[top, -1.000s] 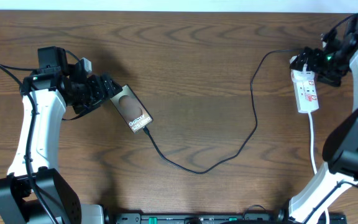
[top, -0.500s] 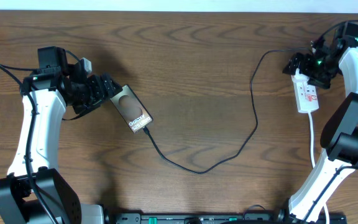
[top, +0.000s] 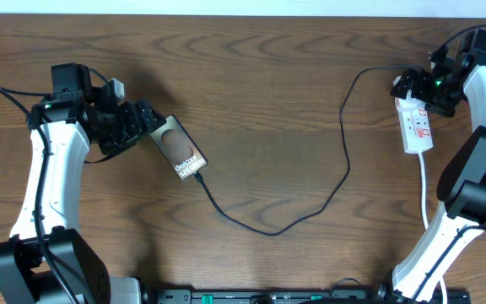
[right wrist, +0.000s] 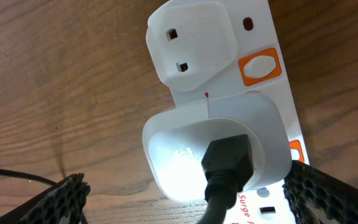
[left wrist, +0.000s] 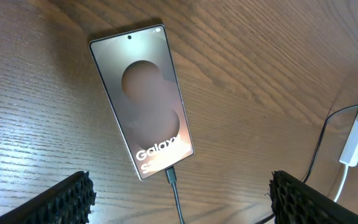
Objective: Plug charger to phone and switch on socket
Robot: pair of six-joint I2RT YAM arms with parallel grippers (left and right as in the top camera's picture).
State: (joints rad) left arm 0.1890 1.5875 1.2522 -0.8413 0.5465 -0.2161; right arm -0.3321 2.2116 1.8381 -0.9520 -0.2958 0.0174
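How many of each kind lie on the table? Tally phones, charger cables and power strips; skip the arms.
Phones: 1, the flat dark rectangular phone with white lettering.
Charger cables: 1, the long thin black cable, plugged into the phone.
Power strips: 1, the narrow white plastic strip with red marks.
Total: 3.

A dark brown wood-grain table (top: 268, 76) was seen to carry three things. At the left, the phone (top: 180, 149) was laid flat, face up, on a diagonal. The charger (top: 268, 233) was plugged into its near right end, and the black cable was looped through the near middle and up to the far right. There the socket (top: 416, 127) was laid lengthwise, with a white cord (top: 425, 190) led toward the near edge.
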